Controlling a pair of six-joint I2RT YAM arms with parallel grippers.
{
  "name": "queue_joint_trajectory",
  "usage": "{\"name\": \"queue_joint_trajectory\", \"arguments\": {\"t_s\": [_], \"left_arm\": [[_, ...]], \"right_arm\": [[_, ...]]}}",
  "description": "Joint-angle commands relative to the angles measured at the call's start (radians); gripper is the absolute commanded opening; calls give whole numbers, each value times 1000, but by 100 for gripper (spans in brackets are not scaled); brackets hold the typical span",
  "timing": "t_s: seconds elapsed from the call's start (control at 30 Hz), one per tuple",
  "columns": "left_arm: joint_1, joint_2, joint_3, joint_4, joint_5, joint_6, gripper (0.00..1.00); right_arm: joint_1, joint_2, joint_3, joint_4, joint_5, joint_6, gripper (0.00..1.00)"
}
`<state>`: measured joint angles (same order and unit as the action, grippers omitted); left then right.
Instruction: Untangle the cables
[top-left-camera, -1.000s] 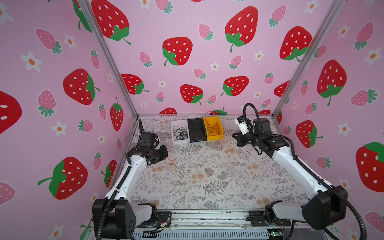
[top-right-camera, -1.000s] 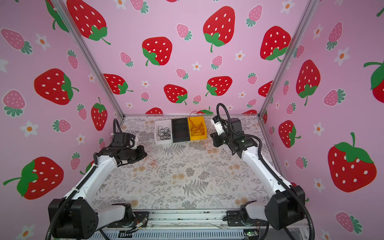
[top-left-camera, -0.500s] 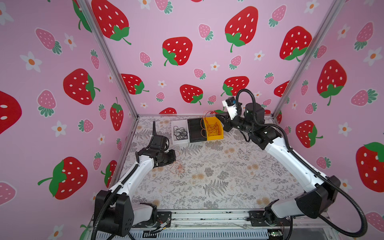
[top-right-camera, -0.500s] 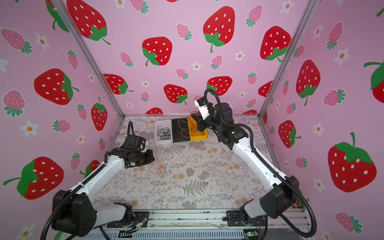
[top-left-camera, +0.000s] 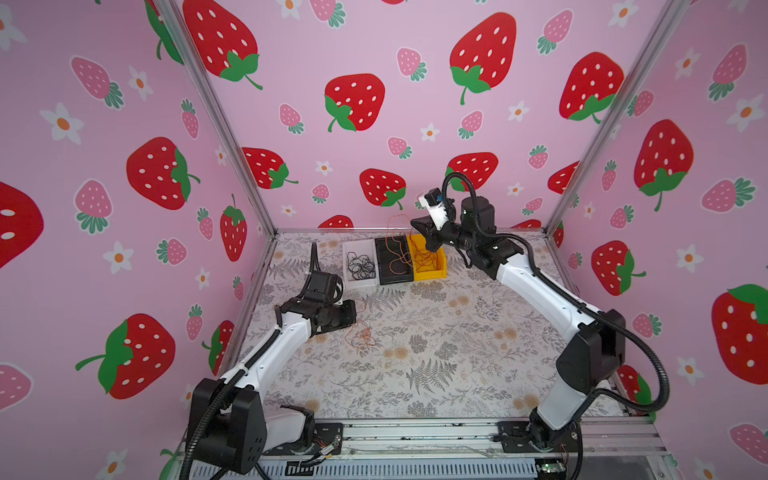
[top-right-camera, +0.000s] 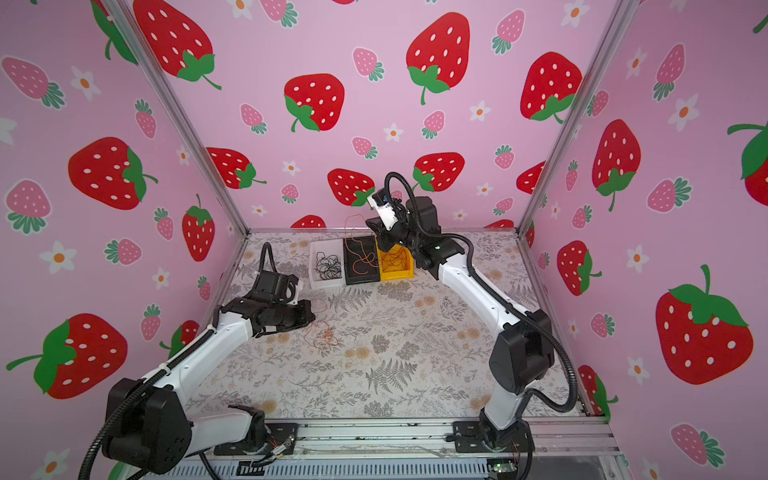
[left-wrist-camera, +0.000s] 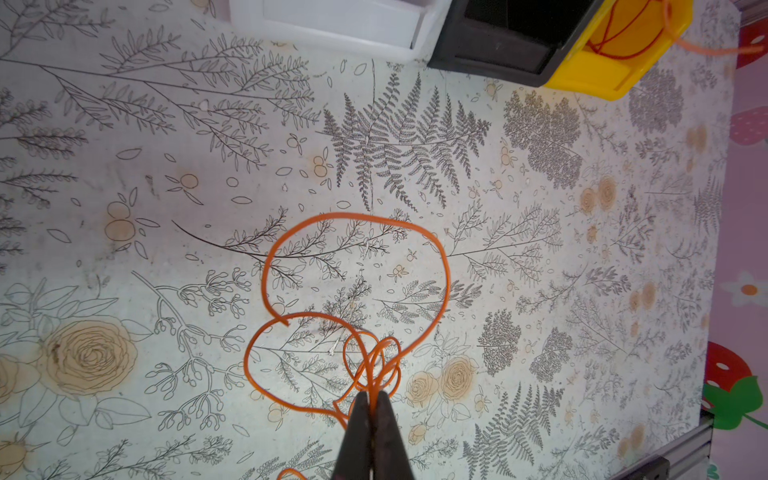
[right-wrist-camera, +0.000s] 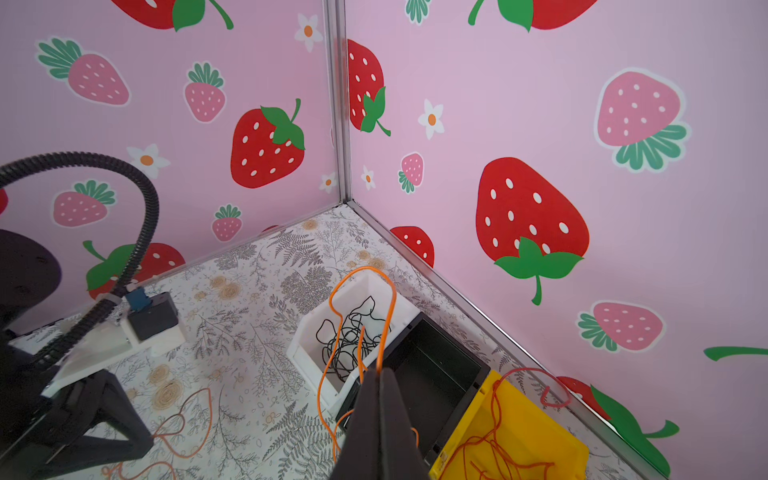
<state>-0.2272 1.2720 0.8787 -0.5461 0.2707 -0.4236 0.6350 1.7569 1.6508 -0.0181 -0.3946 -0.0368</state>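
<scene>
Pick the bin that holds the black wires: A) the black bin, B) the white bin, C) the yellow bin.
B: the black wires lie coiled inside the white bin, the leftmost of the three bins in both top views.

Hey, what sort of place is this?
Likely a robot test booth: two arms bolted to a metal rail, strawberry-print walls boxing in a small table, and small bins with wires.

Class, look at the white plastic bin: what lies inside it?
A tangle of thin black wires lies in the white plastic bin; the bin floor beneath the tangle shows between the strands.
</scene>
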Motion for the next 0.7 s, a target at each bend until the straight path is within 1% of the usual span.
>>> {"name": "queue_joint_trajectory", "arguments": {"t_s": [0.0, 0.2, 0.43, 0.57, 0.63, 0.67], "left_arm": [[-4, -10, -4, 11, 4, 18, 0], [-4, -20, -2, 3, -4, 26, 0], [-4, -25, -2, -3, -12, 24, 0], [-4, -26, 1, -2, -13, 22, 0], [-4, -26, 5, -1, -10, 21, 0], [-4, -26, 7, -2, -7, 21, 0]], "right_arm": [[5, 54, 51, 61, -30, -35, 3], [3, 177, 113, 75, -10, -30, 2], [2, 288, 137, 115, 95, -11, 2], [2, 337, 140, 113, 119, -5, 4], [2, 363, 150, 88, 125, -2, 7], [3, 371, 153, 77, 132, 2, 11]]}}
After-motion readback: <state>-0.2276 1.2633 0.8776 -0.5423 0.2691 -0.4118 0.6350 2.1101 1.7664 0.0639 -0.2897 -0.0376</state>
